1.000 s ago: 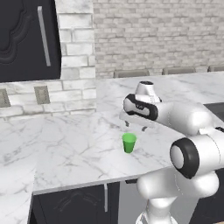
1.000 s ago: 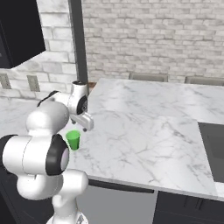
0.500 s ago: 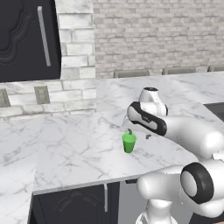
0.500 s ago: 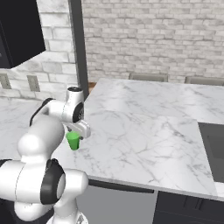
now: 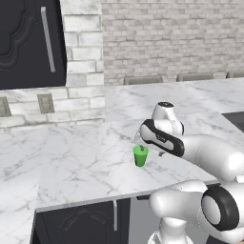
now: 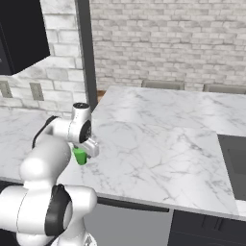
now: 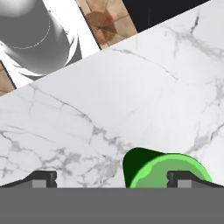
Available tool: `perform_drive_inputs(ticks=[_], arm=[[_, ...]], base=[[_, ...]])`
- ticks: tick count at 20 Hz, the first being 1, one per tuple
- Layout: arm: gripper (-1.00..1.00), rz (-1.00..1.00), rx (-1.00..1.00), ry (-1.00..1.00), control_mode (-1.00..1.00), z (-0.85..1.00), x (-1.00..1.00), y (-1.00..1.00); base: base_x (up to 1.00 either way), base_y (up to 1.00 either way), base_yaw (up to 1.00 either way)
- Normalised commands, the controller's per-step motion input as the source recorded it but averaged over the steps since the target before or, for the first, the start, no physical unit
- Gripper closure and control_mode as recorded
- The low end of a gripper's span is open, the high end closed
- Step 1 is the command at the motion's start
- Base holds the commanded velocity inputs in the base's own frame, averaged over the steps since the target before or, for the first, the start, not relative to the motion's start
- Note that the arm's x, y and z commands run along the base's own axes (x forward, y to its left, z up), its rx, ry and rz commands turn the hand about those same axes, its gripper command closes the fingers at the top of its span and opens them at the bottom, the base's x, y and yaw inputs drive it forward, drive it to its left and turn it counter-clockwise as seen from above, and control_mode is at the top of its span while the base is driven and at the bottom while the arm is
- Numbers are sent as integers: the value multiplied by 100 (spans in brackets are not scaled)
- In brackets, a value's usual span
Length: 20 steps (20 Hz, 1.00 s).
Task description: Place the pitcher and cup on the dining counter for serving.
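Observation:
The cup (image 5: 140,156) is a small bright green tumbler standing upright on white grey-veined marble, close to the front edge. That marble is the dining counter (image 5: 95,157), which runs back to grey chair backs (image 5: 143,80). My gripper (image 5: 142,146) hangs just over the cup's rim, open and holding nothing. In the hand view the cup (image 7: 159,168) lies under the right fingertip (image 7: 183,177) rather than midway, and the gripper (image 7: 113,179) stands wide. From the right base view the cup (image 6: 79,156) is partly hidden behind the gripper (image 6: 83,150). The pitcher is out of view.
A dark sink (image 6: 234,161) is set into the marble at the right. A brick wall with outlets (image 5: 45,102) and a dark cabinet (image 5: 28,43) stand at the left. A dark post (image 6: 85,62) rises behind the arm. The counter's front edge (image 5: 95,202) is close to the cup.
The hand has come down and forward from above and right of the cup to just over its rim. The cup has not moved and the jaws stayed open.

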Motion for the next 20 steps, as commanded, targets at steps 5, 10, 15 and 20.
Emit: perform_drive_inputs(ticks=[5,10,15,20], arm=[[-100,0,0,0,-100,-8,33,0],[-100,0,0,0,-100,-9,10,0],[-100,0,0,0,-100,-19,0,0],[-100,0,0,0,-100,-31,0,0]], base=[[0,0,0],[0,0,0],[0,0,0],[0,0,0]])
